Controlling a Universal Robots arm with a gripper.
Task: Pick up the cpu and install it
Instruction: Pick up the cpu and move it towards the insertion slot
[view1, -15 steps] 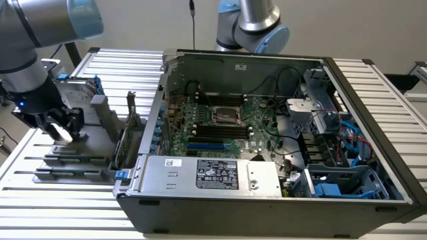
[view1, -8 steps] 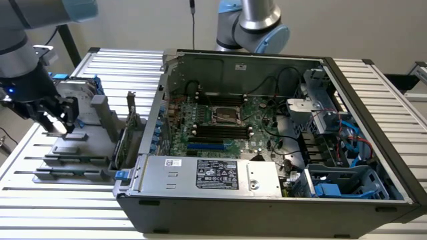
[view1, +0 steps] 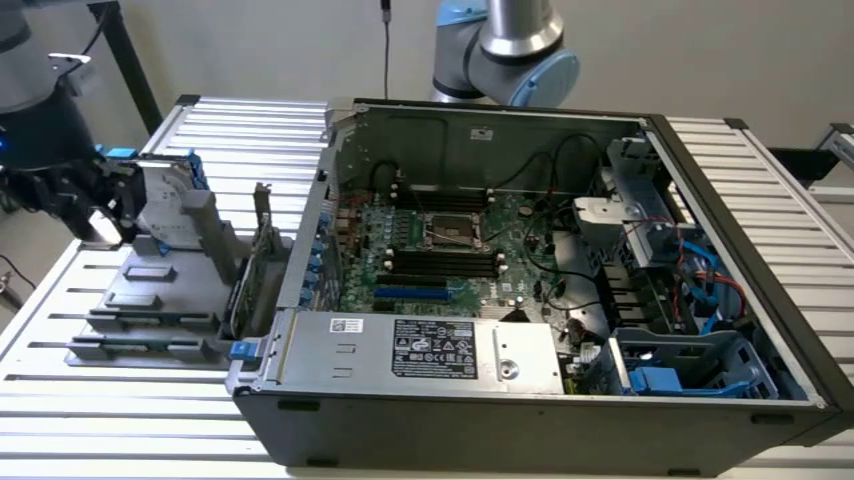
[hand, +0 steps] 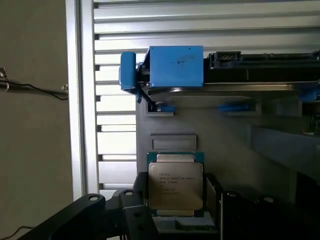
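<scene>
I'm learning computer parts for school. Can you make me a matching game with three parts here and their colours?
Things:
1. cpu
2. drive holder
3. motherboard

Colours:
A. green
B. dull silver
C. bright blue

Pairs: 1-B, 2-C, 3-A

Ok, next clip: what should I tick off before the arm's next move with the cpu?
1. cpu lies flat, lettering up, in the claw: ok.
2. Claw is at the tray, closed on the cpu: ok.
3. Hard drive sits apart from the cpu: ok.
4. Computer case is open on top: ok.
5. Socket on the motherboard is empty: ok.
</scene>
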